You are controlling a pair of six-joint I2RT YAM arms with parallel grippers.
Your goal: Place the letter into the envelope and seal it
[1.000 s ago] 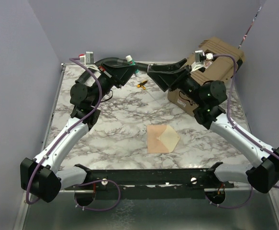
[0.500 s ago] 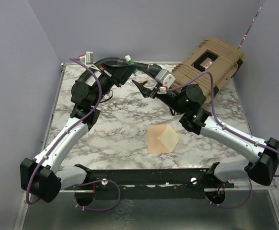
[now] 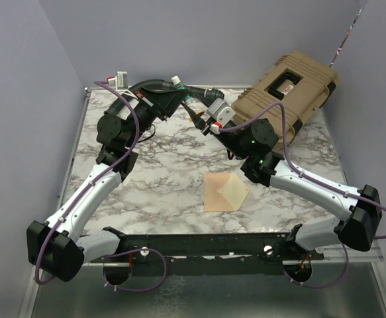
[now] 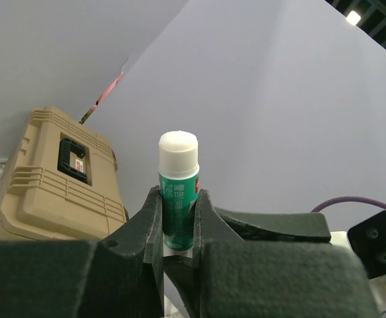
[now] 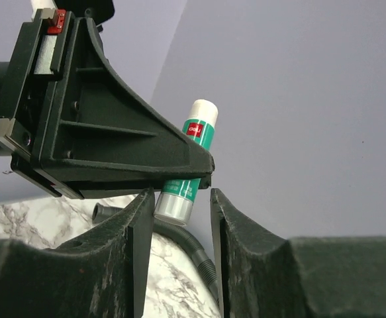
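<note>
L gripper (image 4: 177, 200) was clamped on the glue stick (image 4: 178, 177), holding it upright w/ the white end up, high over the far side of the table (image 3: 166, 173). R gripper (image 5: 179, 202) sat just under it, jaws apart and straddling the stick's lower end. One finger was just beside it, and there was a clear gap on the other side.

The envelope (image 3: 212, 192) lay flat near the centre-front, well apart from both arms, flap open toward the right. The pale cream patch (image 3: 236, 191) could've been the letter tucked in or just the flap lining; I couldn't tell which.

My read: the step was getting the stick open or handed over. To do it well, centre the R jaws on that lower end, pinch square, and pull or twist along the stick's axis while L holds firm. An off-centre squeeze would likely cock the stick sideways. The tan case (image 3: 292, 89) at far right was out of the way.
</note>
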